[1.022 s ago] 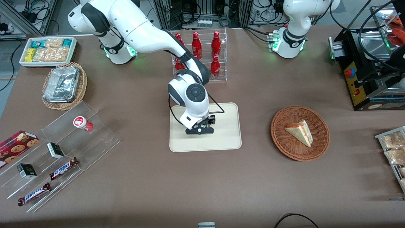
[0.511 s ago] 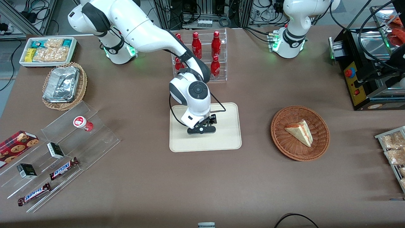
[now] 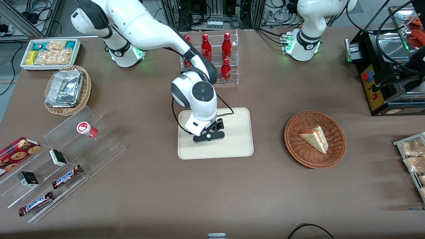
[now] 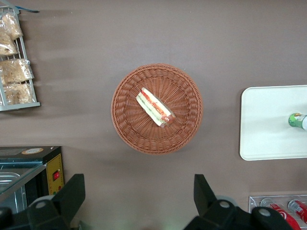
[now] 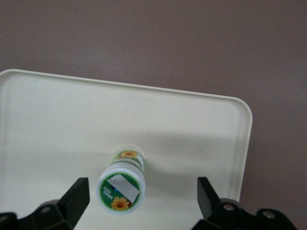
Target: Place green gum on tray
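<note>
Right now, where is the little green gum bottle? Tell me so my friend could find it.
Find the big cream tray in the middle of the brown table. The green gum stands on it, under the open gripper, apart from both fingers. Its white lid has green with sunflowers, unlike the red-marked bottle on the clear shelf.

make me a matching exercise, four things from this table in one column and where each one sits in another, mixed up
Things:
1. green gum
2. sandwich wedge
3. red-lidded gum bottle
4. pincer

Places:
A. in the round wicker basket
B. on the clear acrylic stand
C. standing on the tray, released
D. open, above the tray, over the green gum

Pairs: 1-C, 2-A, 3-B, 4-D
</note>
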